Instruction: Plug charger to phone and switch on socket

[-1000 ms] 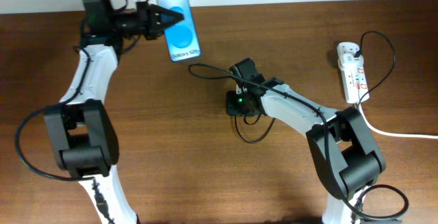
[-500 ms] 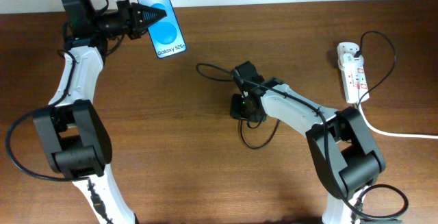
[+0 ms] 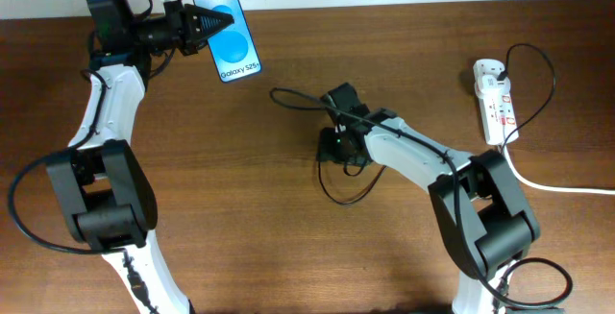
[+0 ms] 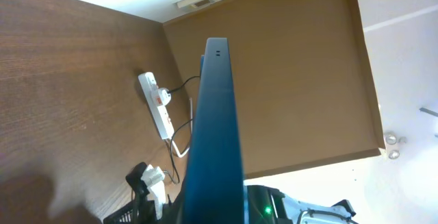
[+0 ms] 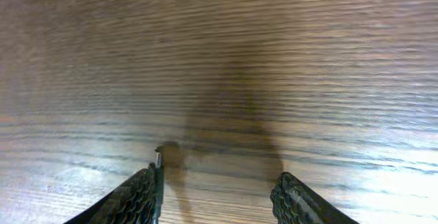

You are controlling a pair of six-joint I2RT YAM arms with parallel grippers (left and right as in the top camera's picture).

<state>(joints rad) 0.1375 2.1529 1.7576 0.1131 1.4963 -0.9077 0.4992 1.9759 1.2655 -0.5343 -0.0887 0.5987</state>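
Observation:
My left gripper [image 3: 205,29] is shut on the phone [image 3: 231,45], holding it at the far left of the table with its blue screen facing up. In the left wrist view the phone [image 4: 215,135] shows edge-on between the fingers. My right gripper [image 3: 341,148] points down over the table's middle. In the right wrist view its fingers [image 5: 219,177] stand wide apart, and the charger's small metal plug tip [image 5: 157,159] lies along the inner side of the left finger. The thin black charger cable [image 3: 288,96] curves past the gripper and loops below it.
The white socket strip [image 3: 495,98] lies at the right edge with a black plug in it and its thick white cord [image 3: 557,186] running off right. It also shows in the left wrist view [image 4: 156,104]. Bare wood lies between phone and gripper.
A second ago the left gripper carried the phone leftward; it has held still since. The right gripper stayed almost in place and the cable loops moved slightly.

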